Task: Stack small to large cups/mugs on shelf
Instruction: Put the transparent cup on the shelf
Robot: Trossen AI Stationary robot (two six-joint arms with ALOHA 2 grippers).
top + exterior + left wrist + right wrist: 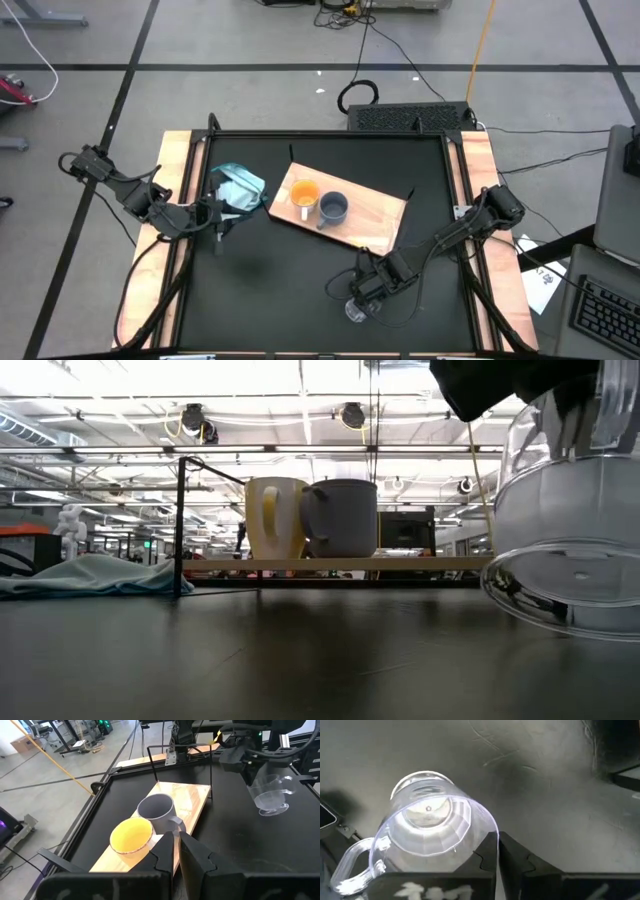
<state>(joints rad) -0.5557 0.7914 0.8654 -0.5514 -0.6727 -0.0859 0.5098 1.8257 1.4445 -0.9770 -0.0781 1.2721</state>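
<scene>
So the right pincer [362,296] is clamped on the rim of the clear cup [356,311], holding it tilted just off the black bench [280,270], with the shelf [375,225] a bit beyond it. On the shelf the orange mug [304,194] and blue-grey mug [333,208] stand side by side. The left pincer [222,212] sits pinched narrow, gripping nothing, right beside the teal cloth [240,186].

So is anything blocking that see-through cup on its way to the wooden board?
Nothing visible. The right gripper holds the clear cup tilted over bare black table, and the stretch to the board looks open. The orange mug and grey mug already stand there.
</scene>
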